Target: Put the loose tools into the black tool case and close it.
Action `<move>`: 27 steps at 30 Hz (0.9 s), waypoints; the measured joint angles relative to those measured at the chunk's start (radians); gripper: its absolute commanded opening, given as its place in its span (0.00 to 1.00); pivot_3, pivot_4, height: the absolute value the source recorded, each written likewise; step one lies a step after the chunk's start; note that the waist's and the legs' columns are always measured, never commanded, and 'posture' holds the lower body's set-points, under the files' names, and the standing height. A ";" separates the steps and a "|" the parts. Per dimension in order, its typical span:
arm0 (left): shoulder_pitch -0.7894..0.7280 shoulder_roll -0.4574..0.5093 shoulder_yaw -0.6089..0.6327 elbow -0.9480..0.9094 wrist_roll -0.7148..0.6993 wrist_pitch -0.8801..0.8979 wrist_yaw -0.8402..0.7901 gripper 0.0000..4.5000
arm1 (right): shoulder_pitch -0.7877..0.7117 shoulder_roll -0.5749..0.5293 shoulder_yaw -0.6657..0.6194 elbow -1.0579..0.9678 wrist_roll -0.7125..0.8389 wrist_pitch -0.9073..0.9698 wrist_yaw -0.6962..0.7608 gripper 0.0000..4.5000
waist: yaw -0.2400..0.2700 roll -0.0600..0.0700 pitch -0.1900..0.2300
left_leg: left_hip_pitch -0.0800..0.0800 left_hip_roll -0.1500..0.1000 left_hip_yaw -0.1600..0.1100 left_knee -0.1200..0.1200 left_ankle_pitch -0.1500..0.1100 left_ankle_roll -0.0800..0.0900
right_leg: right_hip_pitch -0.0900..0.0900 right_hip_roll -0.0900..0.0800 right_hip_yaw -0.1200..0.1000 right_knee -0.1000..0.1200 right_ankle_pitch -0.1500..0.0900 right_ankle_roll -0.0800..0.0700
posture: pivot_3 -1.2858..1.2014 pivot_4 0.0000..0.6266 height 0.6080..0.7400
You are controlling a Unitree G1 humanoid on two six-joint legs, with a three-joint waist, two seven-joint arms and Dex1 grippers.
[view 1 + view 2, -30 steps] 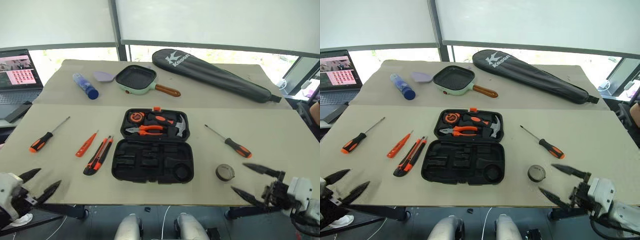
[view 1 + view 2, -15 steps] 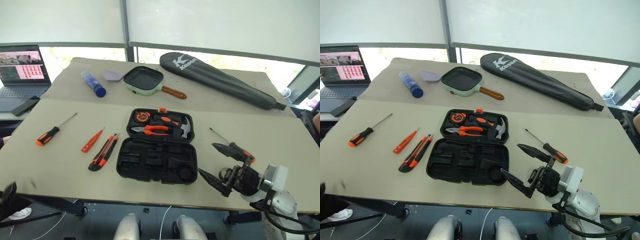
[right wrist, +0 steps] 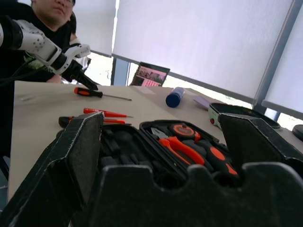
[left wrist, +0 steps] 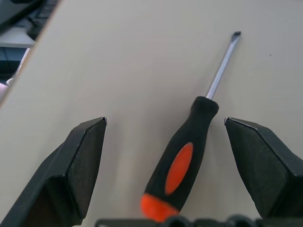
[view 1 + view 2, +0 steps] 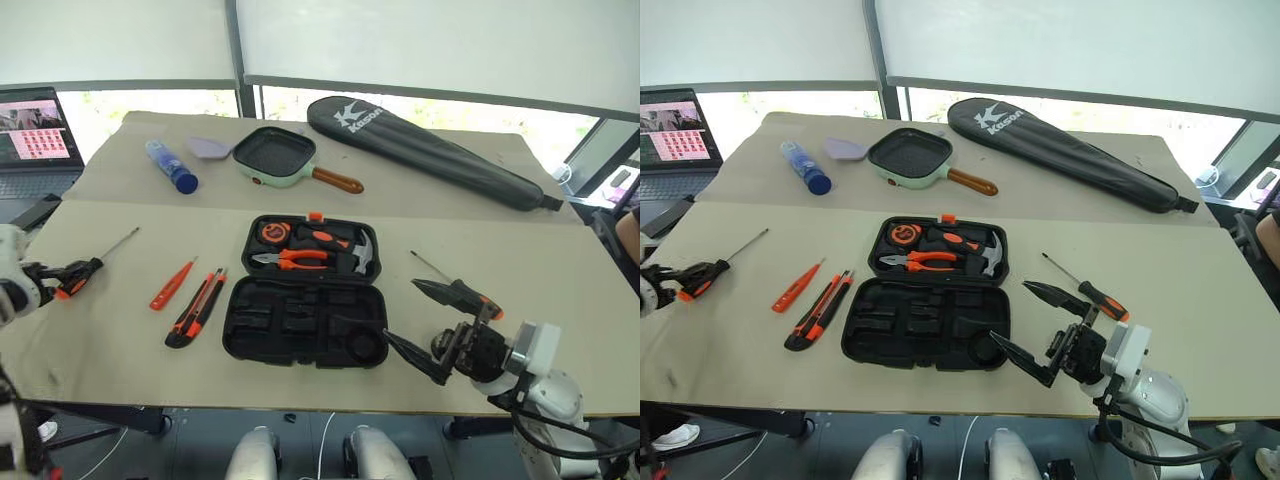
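Left eye view: the left pincer (image 5: 62, 272) is hovering released at nine o'clock on the worktop (image 5: 560, 290), its fingers flanking the handle of the far-left screwdriver (image 5: 96, 263). The right pincer (image 5: 421, 322) is standing released at four o'clock of the black tool case (image 5: 306, 288), grasping nothing, with the second screwdriver (image 5: 462, 285) lying just behind it. The case is lying open at the centre: its far half is carrying pliers (image 5: 290, 260), a hammer (image 5: 352, 250) and a tape measure (image 5: 273, 233), while its near half is showing bare slots. The tester screwdriver (image 5: 170, 287) and utility knife (image 5: 196, 311) are lying at nine o'clock of the case.

Right eye view: the lower right finger is hanging very near the case's near right corner, so a swing could be nudging the case.

Left wrist view: the handle is lying off-centre, nearer one finger (image 4: 265, 163); clenching now is likely risking a roll or a skewed grasp.

Right wrist view: the open case is sitting close ahead, and a person (image 3: 47, 28) is sitting beyond the left arm.
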State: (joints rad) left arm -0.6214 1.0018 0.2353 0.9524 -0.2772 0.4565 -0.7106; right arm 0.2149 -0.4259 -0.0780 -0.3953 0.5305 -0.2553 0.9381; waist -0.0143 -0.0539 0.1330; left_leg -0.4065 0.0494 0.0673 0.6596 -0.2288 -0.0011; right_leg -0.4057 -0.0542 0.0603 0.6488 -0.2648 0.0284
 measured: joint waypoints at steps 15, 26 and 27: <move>-0.094 -0.023 -0.046 0.198 0.109 -0.187 -0.242 0.20 | 0.081 -0.009 -0.025 -0.010 -0.027 -0.047 -0.015 1.00 | 0.007 0.000 0.001 | 0.001 0.000 0.000 0.001 0.000 0.000 | 0.002 -0.002 0.000 0.000 0.000 0.001 | 0.52 0.24 1.00; -0.009 -0.149 -0.135 -0.608 -0.112 -0.129 -0.672 0.20 | 0.050 -0.124 -0.141 -0.012 0.064 -0.041 0.053 1.00 | 0.023 0.002 0.002 | 0.000 -0.001 -0.001 0.002 0.000 0.001 | 0.003 -0.001 0.001 0.000 0.000 0.002 | 0.52 0.24 1.00; -0.009 -0.154 -0.155 -0.630 -0.104 -0.128 -0.674 0.20 | 0.057 -0.135 -0.144 -0.011 0.067 -0.037 0.059 1.00 | 0.023 0.003 0.002 | 0.000 -0.001 -0.001 0.002 0.000 0.001 | 0.003 -0.001 0.002 0.000 0.000 0.002 | 0.52 0.24 1.00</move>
State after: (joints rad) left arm -0.6300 0.8481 0.0799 0.3228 -0.3816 0.3287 -1.3843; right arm 0.2724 -0.5614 -0.2217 -0.4066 0.5974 -0.2926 0.9972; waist 0.0088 -0.0509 0.1355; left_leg -0.4066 0.0484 0.0663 0.6620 -0.2287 -0.0006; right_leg -0.4025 -0.0552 0.0620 0.6486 -0.2646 0.0302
